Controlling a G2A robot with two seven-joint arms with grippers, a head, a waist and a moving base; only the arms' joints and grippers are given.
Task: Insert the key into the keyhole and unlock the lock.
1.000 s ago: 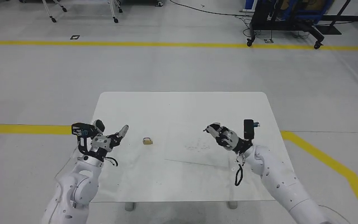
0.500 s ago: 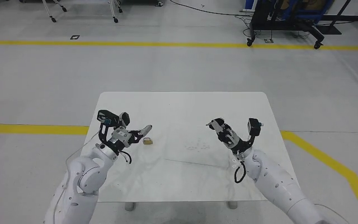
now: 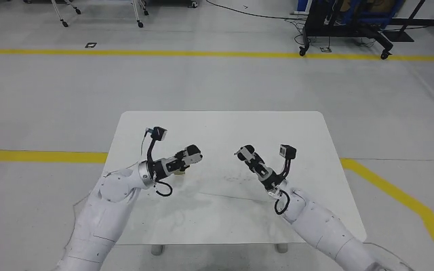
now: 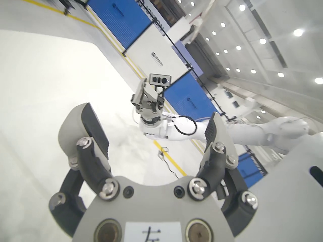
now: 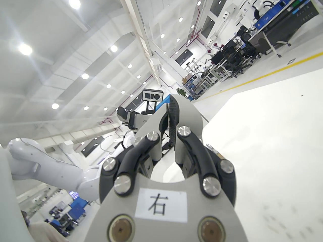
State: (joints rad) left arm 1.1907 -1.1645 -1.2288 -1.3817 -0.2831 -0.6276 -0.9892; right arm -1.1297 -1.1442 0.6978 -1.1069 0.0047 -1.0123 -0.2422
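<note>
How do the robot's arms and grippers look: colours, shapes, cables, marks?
Both arms have smooth white rounded shells with thin black cables looping at the wrists. The left gripper and right gripper have grey metal fingers on black links with silver screws, and ribbed black pads. Each grey base bears a white label with one black character.

Industrial robotics lab, yellow floor lines (image 3: pixel 203 53), workbenches (image 5: pixel 290 21), ceiling lights (image 5: pixel 25 49)

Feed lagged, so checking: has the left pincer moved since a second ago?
Yes. The left pincer swung inward across the table, passing the brass lock.
</note>
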